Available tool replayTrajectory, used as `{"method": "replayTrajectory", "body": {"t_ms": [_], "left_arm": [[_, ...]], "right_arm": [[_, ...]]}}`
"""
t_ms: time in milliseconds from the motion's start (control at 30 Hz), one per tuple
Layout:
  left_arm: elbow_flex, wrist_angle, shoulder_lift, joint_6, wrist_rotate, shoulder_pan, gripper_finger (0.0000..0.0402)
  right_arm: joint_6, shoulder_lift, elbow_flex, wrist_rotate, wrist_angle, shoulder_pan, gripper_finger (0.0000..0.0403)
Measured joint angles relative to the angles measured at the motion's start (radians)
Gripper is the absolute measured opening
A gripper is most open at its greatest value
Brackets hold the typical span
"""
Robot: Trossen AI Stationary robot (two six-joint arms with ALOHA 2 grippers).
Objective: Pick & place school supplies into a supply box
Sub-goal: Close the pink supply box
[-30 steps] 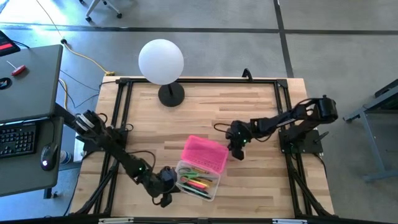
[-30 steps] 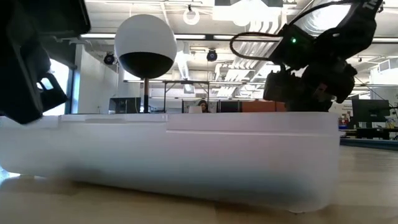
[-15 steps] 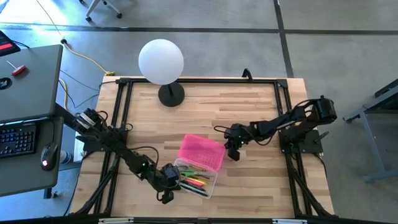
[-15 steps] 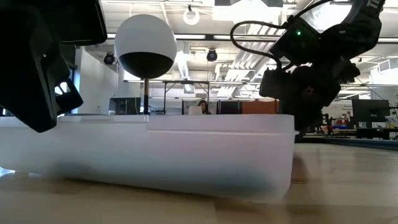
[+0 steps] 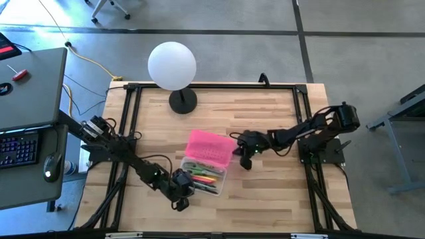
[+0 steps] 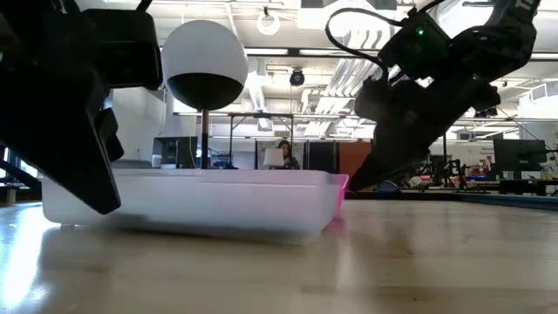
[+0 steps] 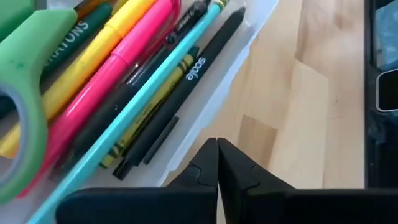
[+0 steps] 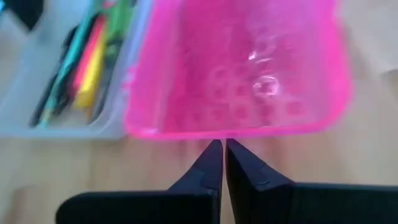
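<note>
The supply box is a clear tray lying flat on the table, with its pink lid swung open on the far side. Pens and pencils and green-handled scissors lie inside it. My left gripper is shut at the box's near-left corner. My right gripper is shut at the lid's right edge. In the low view the box sits between the left gripper and the right gripper. My left gripper has its shut fingertips at the outer face of the box's clear near wall, coming in low from the near-left; whether they touch it I cannot tell. My right gripper sets its shut fingertips against the free edge of the open pink lid, slanting down from the table's right. The box stays on the table.
A white globe lamp on a black base stands at the table's far edge. Black frame rails run along the table's sides. Bare wood lies right of and in front of the box. A desk with a keyboard stands off the table's left.
The box with its open lid has slid across the table toward the far and left edges, away from the low camera. My right gripper has moved left with the lid's edge. My left gripper has shifted slightly right and far along the box's near-left corner.
</note>
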Motion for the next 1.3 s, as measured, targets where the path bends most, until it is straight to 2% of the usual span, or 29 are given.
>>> {"method": "replayTrajectory", "body": {"t_ms": [200, 367, 433, 533, 667, 767, 900, 1000, 1167, 1300], "left_arm": [[0.000, -0.036, -0.001, 0.000, 0.024, 0.032, 0.0010], [0.000, -0.038, -0.001, -0.004, 0.053, 0.053, 0.0025], [0.000, -0.038, -0.001, -0.003, 0.055, 0.052, 0.0034], [0.000, -0.043, -0.001, -0.003, 0.059, 0.051, 0.0030], [0.000, -0.072, -0.002, -0.003, 0.059, 0.051, 0.0010], [0.000, -0.082, -0.002, -0.007, 0.059, 0.051, 0.0016], [0.001, -0.088, -0.002, -0.011, 0.059, 0.059, 0.0037], [0.001, -0.091, -0.002, -0.013, 0.059, 0.072, 0.0030], [0.004, -0.121, -0.004, -0.006, 0.065, 0.095, 0.0010], [0.005, -0.135, -0.005, -0.005, 0.075, 0.101, 0.0033]], "right_arm": [[-0.032, 0.006, 0.001, 0.110, 0.051, -0.010, 0.0000], [-0.065, 0.007, 0.001, 0.390, -0.013, -0.046, 0.0000], [-0.073, 0.007, 0.001, 0.435, -0.013, -0.077, 0.0000], [-0.080, 0.012, 0.001, 0.365, 0.001, -0.167, 0.0000], [-0.068, 0.062, 0.002, 0.132, 0.107, -0.285, 0.0000], [-0.069, 0.131, 0.023, -0.001, 0.150, -0.309, 0.0000], [-0.068, 0.236, 0.074, -0.104, 0.161, -0.302, 0.0000], [-0.067, 0.281, 0.097, -0.115, 0.178, -0.286, 0.0000], [-0.055, 0.275, 0.103, -0.206, 0.192, -0.284, 0.0000], [-0.047, 0.245, 0.097, -0.288, 0.226, -0.283, 0.0000]]}}
